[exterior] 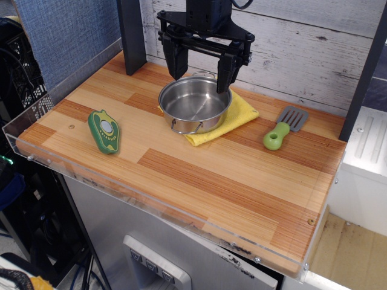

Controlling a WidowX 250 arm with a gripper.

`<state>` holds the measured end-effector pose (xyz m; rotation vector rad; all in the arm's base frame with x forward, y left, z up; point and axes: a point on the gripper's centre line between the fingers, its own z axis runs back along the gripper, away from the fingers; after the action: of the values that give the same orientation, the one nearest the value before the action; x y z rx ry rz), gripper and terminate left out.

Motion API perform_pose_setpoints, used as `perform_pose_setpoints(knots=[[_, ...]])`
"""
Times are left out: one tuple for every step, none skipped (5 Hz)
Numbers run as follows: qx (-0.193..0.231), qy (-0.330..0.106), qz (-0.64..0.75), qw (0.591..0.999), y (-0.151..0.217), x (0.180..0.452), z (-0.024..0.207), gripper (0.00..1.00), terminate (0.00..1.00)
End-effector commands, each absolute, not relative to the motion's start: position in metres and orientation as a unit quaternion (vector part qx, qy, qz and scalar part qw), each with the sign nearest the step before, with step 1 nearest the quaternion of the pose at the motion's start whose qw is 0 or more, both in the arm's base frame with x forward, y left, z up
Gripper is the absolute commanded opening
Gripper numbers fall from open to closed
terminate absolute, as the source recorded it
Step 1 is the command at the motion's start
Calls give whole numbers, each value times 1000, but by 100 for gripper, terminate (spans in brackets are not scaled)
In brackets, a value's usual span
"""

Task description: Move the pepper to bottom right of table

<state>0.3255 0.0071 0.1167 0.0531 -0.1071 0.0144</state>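
The pepper (104, 131) lies flat on the wooden table (199, 181) near its left end, dark green rim up, yellow-green face with a pale round centre. My gripper (201, 75) hangs at the back of the table, above the steel pot, well to the right of and behind the pepper. Its two black fingers (176, 63) are spread wide apart and hold nothing.
A steel pot (195, 104) with wire handles sits on a yellow cloth (240, 115) at the back centre. A grey spatula with a green handle (284, 127) lies to the right of it. A clear acrylic rim (151, 208) lines the table edges.
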Motion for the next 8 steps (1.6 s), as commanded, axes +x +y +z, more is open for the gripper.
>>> perform_pose_setpoints(knots=[[27,-53,7,998,7,326,117,100,0],[27,-54,34,998,24,310,112,100,0],[34,-57,49,997,40,296,108,100,0],[42,-63,64,995,56,279,107,100,0],[46,-62,89,993,74,262,104,100,0],[49,-53,100,992,86,257,98,100,0],[39,-60,99,992,103,258,88,100,0],[33,-56,109,992,116,258,73,100,0]])
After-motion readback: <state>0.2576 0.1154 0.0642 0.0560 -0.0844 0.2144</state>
